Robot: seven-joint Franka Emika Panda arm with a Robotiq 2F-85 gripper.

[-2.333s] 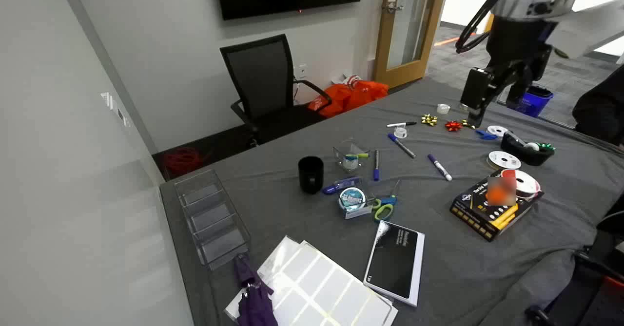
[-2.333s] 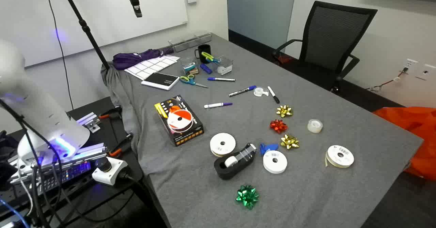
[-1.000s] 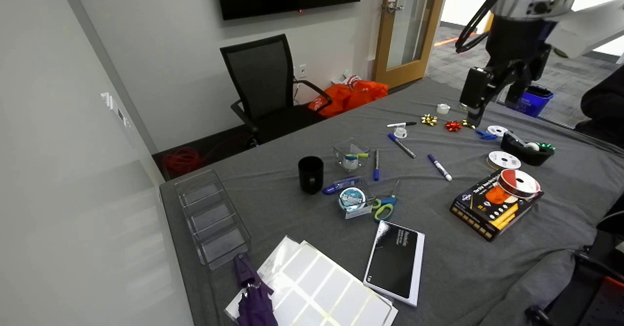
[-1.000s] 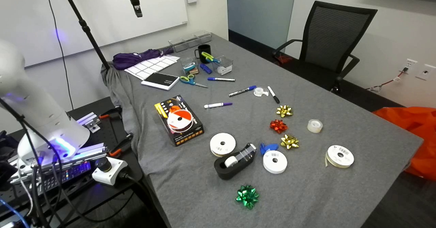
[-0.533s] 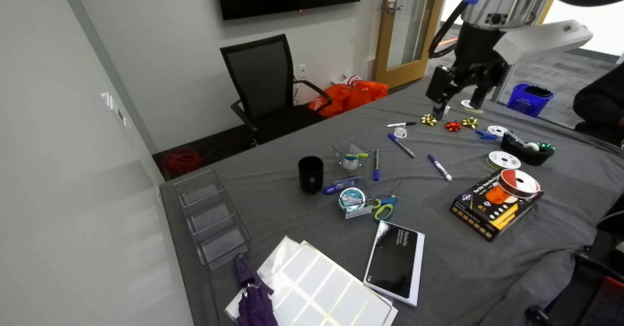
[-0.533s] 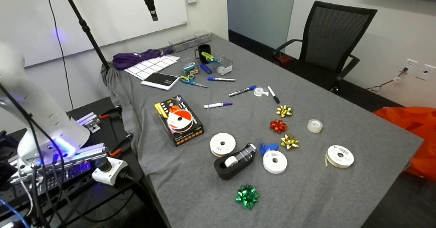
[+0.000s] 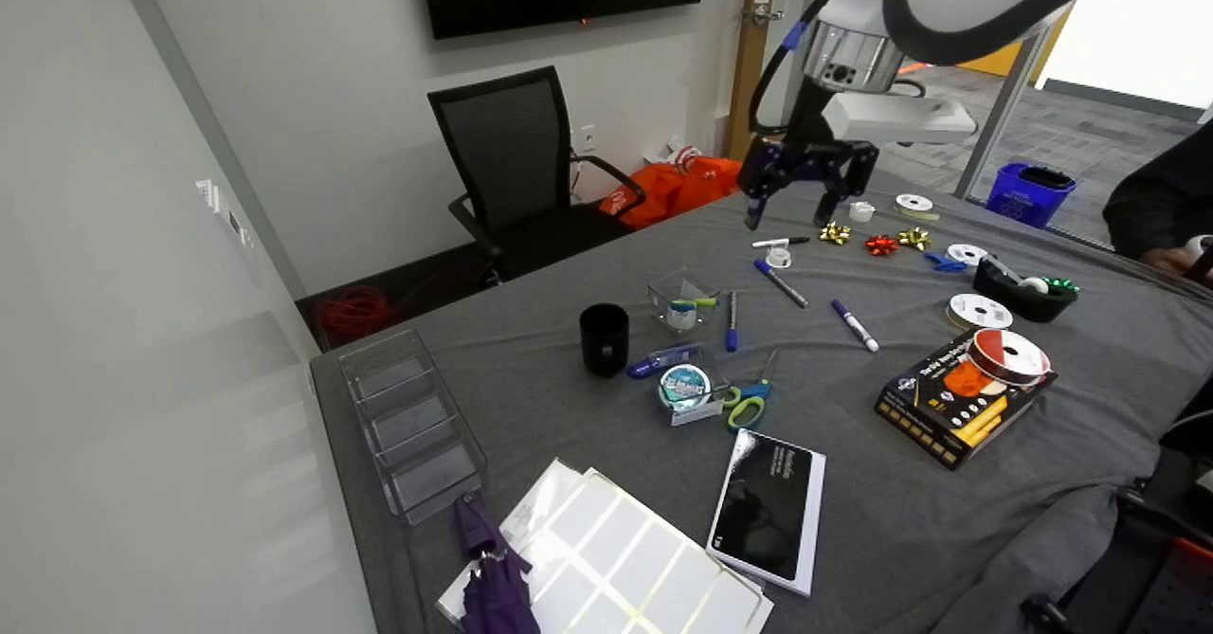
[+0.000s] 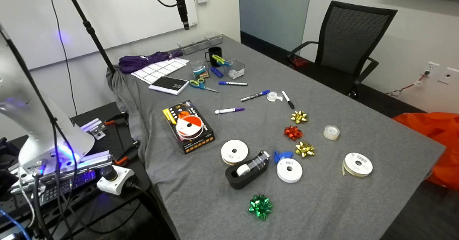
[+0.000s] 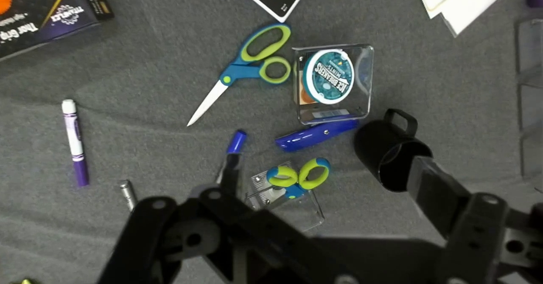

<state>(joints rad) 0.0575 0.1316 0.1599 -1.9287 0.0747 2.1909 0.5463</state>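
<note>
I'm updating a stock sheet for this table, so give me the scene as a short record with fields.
fingers: open, nothing between them, raised above the gray tablecloth
black mug: upright
mint container: in a clear bin
smaller scissors: in another clear bin
larger scissors: lying on the tablecloth
ribbon spool: on a black box
gift trim: a red bow, a green bow, two gold bows

In an exterior view, there is room between the larger scissors and the Thor Grip box on the right; a clear bin and black mug block the left
</note>
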